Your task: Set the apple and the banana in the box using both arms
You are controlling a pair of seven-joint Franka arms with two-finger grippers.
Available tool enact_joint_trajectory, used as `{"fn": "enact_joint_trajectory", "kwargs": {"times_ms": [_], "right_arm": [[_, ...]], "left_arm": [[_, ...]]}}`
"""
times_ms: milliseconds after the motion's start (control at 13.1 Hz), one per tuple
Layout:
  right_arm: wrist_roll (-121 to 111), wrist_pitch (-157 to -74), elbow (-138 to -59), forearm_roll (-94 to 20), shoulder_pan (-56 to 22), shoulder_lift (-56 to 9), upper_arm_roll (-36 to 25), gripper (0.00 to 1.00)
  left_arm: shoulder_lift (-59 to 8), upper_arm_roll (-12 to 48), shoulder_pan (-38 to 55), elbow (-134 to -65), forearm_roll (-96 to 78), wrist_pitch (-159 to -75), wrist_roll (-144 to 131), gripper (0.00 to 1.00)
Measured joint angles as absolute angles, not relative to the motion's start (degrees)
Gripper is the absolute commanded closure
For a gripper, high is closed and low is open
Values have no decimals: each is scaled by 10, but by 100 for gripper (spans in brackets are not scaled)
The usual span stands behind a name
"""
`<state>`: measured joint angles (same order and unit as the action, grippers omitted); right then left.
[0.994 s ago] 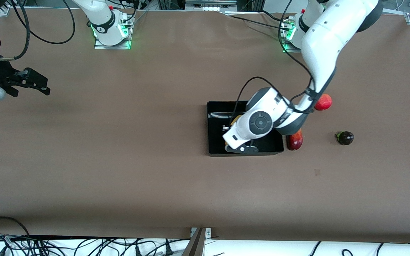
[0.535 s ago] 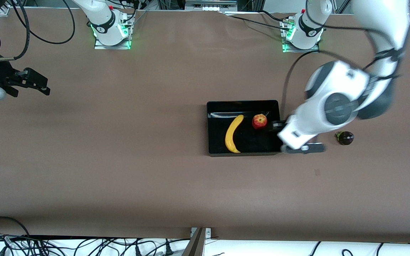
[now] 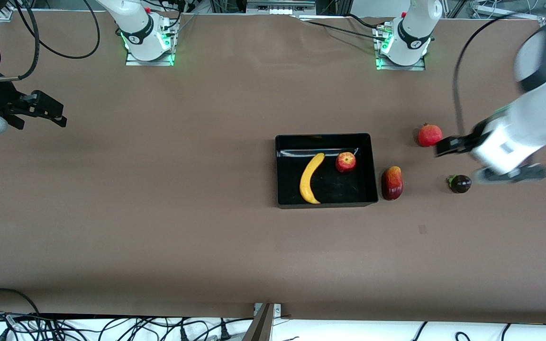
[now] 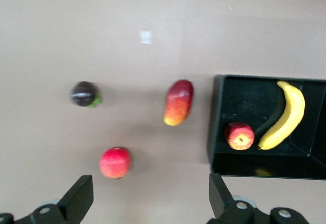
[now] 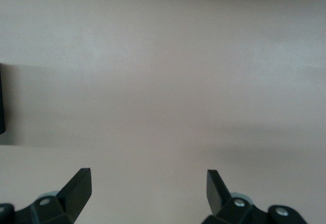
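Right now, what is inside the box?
The box holds the banana and the apple, lying apart on its black floor. Nothing covers them. Both grippers are away from it, open and empty.

Seen from above: black box holding banana and apple. Left tool, empty, spread wide over the counter, well apart from box. Right tool idle.

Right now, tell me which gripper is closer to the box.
Left. The left gripper hangs open over the table past the loose fruit, toward the left arm's end from the box. The right gripper waits open at the right arm's end.
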<state>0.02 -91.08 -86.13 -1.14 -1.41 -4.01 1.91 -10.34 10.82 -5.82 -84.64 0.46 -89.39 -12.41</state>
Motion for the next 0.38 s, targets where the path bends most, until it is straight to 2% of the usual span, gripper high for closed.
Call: {"fn": "enact_joint_trajectory", "kwargs": {"times_ms": [153, 382], "right_arm": [[0, -911, -861, -11, -14, -40, 19, 0], [0, -911, -861, -11, -14, -40, 19, 0]], "left_arm": [[-41, 61, -37, -887, -3, -900, -107, 0], [-3, 43, 1, -937, -3, -913, -104, 0]]}}
